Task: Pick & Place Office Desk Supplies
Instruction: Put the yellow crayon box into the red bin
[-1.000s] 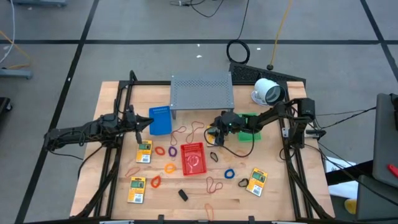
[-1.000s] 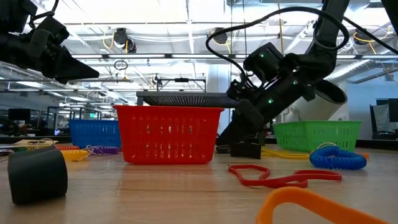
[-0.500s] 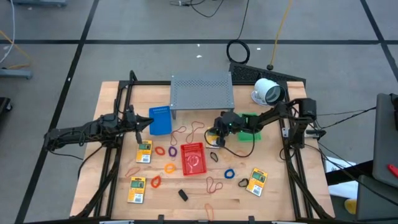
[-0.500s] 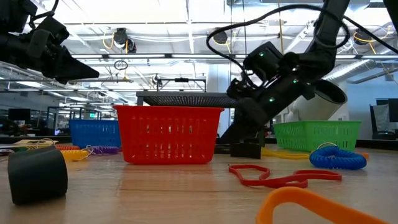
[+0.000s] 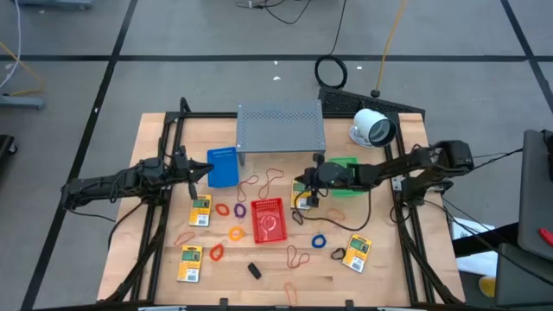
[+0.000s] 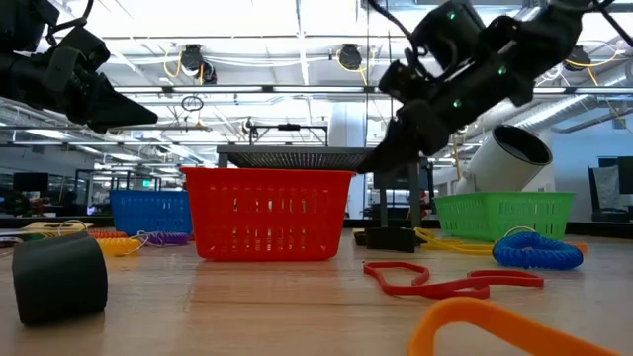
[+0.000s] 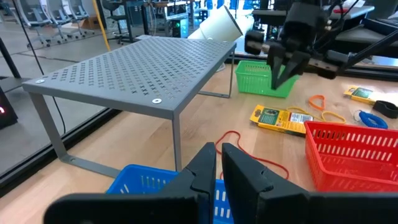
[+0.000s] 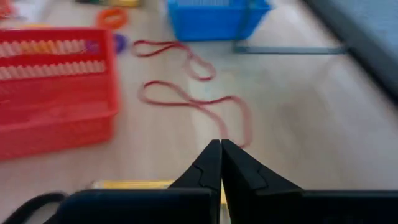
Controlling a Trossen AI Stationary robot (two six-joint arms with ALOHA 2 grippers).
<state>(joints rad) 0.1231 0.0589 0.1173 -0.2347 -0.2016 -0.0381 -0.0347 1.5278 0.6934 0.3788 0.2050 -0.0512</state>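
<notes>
My right gripper (image 5: pixel 301 185) (image 7: pixel 281 78) hangs shut, with nothing between its fingers (image 8: pixel 221 144), above a yellow packet (image 5: pixel 302 200) (image 7: pixel 280 118) that lies flat on the table right of the red basket (image 5: pixel 268 218). Other yellow packets (image 5: pixel 200 210) (image 5: pixel 190 263) (image 5: pixel 357 251), rubber-band loops (image 5: pixel 259 181) (image 5: pixel 235 232) (image 5: pixel 320 241) and a black piece (image 5: pixel 255 270) lie scattered on the wood. My left gripper (image 5: pixel 200 170) (image 7: pixel 219 158) waits shut and empty beside the blue basket (image 5: pixel 222 167).
The grey perforated shelf (image 5: pixel 281 127) stands at the far middle, with a white round device (image 5: pixel 373 127) to its right. A green basket (image 5: pixel 344 179) sits partly under my right arm. A red loop (image 8: pixel 199 102) lies ahead of the right fingers.
My right gripper has shut and risen from the table, tipping closer to level. It came up empty, and the yellow packet it stood over has stayed flat on the wood and now shows below it.
</notes>
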